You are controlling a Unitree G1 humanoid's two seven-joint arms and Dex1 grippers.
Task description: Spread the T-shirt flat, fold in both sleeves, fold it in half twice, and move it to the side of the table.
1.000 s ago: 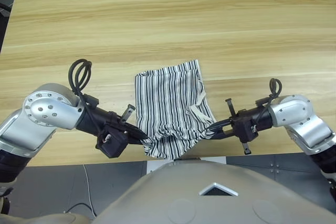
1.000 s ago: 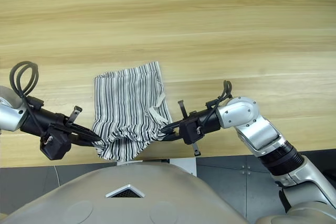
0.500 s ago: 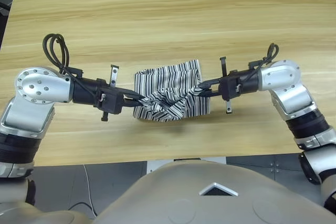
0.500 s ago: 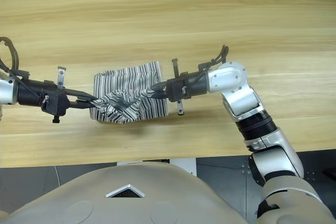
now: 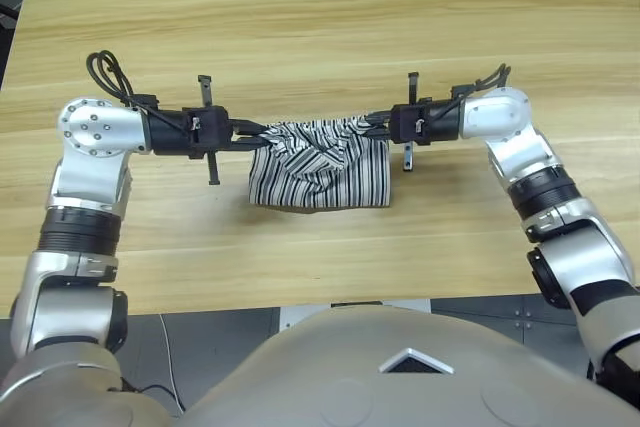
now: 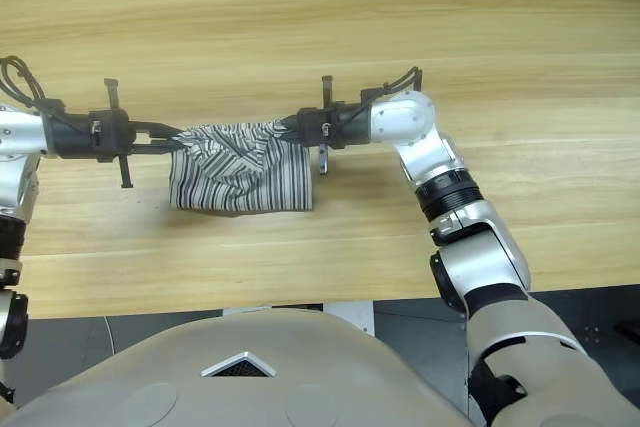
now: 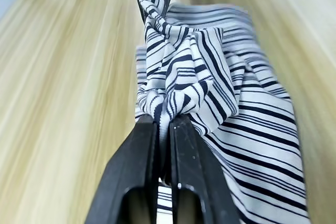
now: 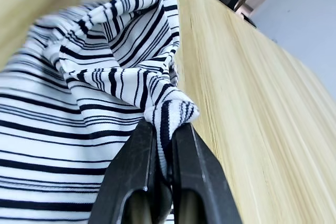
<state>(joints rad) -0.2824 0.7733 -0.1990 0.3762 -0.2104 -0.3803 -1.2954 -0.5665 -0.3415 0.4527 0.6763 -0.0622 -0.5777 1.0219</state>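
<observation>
My left gripper [image 5: 255, 131] is clamped on one corner of the black-and-white striped cotton T-shirt [image 5: 320, 165]. My right gripper [image 5: 375, 125] is pinched tight on the opposite corner. In both wrist views the fingers sit closed with a wad of striped fabric between them.

The shirt lies near the front-middle of the pale wooden table [image 5: 300, 27], already a compact folded block. The edge I hold is lifted and strung between my two grippers above the block's far side, sagging and wrinkled in the middle. I judge this to be a half-fold in progress.

To do it well, I should draw the grippers slightly apart so the held edge goes straight, then line both corners over the layer beneath. From there I lower them evenly to the wood and let go with both at once, so neither side drags the fold askew.
</observation>
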